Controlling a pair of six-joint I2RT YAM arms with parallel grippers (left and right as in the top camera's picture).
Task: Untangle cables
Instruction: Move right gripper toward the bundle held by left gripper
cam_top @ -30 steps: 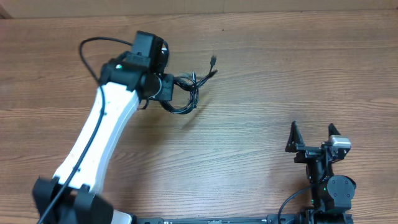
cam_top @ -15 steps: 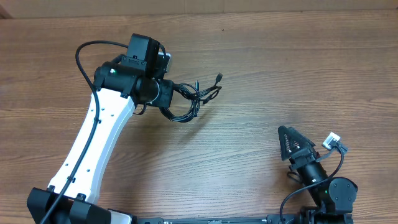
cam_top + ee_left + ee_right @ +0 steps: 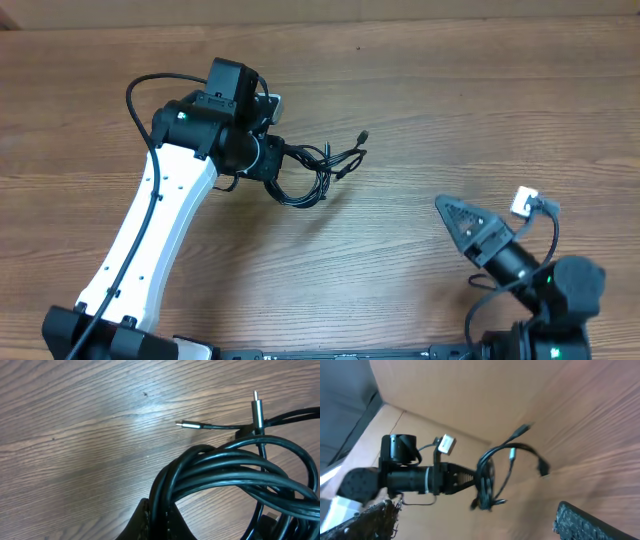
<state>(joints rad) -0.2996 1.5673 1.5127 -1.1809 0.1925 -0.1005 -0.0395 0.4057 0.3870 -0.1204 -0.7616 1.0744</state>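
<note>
Cables point(image 3: 305, 172) sit in one knotted black bundle in the upper middle of the overhead frame, left of centre, with loops drooping toward the lower right and a few loose ends fanning out to the right. One end with a small plug point(image 3: 362, 135) reaches farthest toward the upper right. I can see a soft shadow on the wooden table point(image 3: 450, 110) just below the bundle.

My left gripper point(image 3: 278, 158) is clamped tight on the left side of that bundle. From the left wrist view the dark fingers point(image 3: 157, 520) pinch several strands together at the bottom edge of the frame. The cords arc up and to the right from there. Two silver-tipped plugs show above them, one lying level near the centre point(image 3: 187, 424) and one standing upright at the upper right point(image 3: 256, 405).

My right gripper point(image 3: 470, 225) is in the lower right of the overhead frame, well apart from the cables and angled toward the upper left. Its jaws are spread as wide as they go, and I see nothing between them. In the right wrist view its two fingers occupy the bottom corners, and the bundle hangs from the left gripper in the middle of the frame.
</note>
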